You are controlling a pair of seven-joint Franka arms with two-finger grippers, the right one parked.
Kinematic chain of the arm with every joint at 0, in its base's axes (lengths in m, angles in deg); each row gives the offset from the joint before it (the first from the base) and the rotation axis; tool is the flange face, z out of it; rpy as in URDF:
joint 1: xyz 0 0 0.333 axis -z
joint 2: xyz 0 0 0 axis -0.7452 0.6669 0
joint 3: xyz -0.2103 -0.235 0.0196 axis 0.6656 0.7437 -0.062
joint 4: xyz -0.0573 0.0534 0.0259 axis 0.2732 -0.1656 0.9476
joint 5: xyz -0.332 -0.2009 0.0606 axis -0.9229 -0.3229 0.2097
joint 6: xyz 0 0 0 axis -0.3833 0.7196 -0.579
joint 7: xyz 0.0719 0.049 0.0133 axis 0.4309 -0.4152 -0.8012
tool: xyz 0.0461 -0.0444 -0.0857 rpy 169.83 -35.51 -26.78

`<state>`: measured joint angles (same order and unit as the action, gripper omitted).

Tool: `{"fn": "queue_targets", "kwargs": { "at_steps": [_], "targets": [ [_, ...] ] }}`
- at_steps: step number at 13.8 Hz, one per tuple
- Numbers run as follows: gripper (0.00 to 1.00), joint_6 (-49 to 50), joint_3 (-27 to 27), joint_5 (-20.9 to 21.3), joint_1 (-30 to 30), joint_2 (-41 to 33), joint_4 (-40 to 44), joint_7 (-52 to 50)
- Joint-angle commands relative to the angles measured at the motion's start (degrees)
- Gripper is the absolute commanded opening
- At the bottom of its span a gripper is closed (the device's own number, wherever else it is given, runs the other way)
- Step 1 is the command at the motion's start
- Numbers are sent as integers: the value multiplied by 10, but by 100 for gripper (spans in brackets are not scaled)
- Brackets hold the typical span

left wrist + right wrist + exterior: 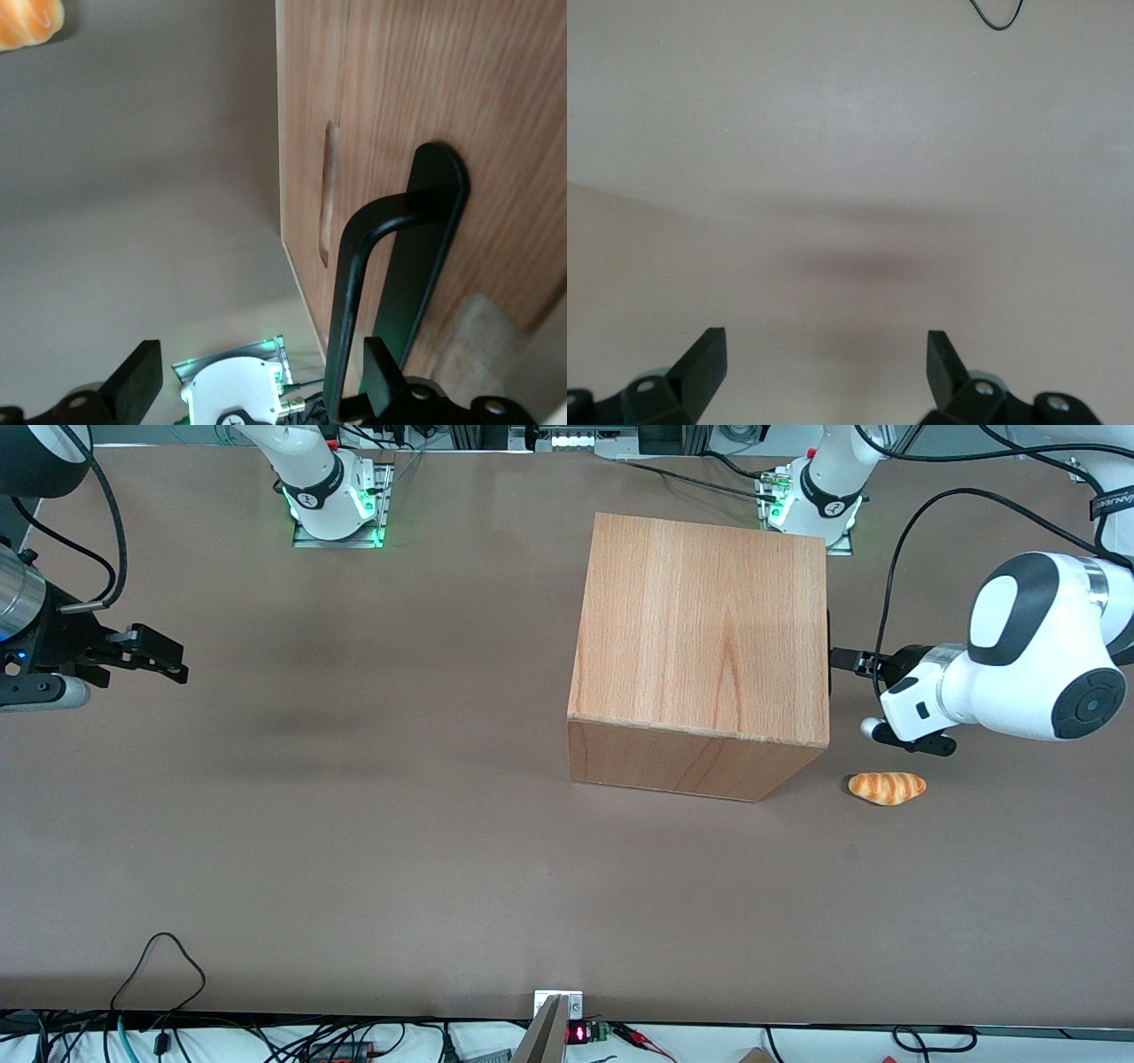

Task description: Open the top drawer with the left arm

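in the front view, nearest the camera lay a small bread roll (887, 787) on the brown table (354, 824), just nearer than the left arm (1036, 660). the arm reached in from the working arm's end, its gripper (849, 660) touching or almost touching the cabinet (700, 655) face where the top drawer sat shut; from this view only a dark sliver of that face showed, and the drawer front itself could not be seen.

in the left wrist view, the fingers (381, 372) stood spread wide, pinching nothing. the long black handle (390, 266) of the top drawer (461, 115) ran along the flat light-wood front panel, and its bar passed between the open fingers close by one of them, long axis crossing the gap. a judgement: closing on the bar comes next, then a straight pull away from the cabinet.

the right wrist view showed only bare table.
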<state>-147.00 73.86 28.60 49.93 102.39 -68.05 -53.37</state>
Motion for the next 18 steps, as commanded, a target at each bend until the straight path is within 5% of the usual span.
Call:
{"fn": "queue_targets", "kwargs": {
  "at_steps": [1,18],
  "targets": [
    [100,-29,1,-12,1,-27,-43,25],
    [100,-103,12,-10,-1,-36,-93,53]
  ]
}}
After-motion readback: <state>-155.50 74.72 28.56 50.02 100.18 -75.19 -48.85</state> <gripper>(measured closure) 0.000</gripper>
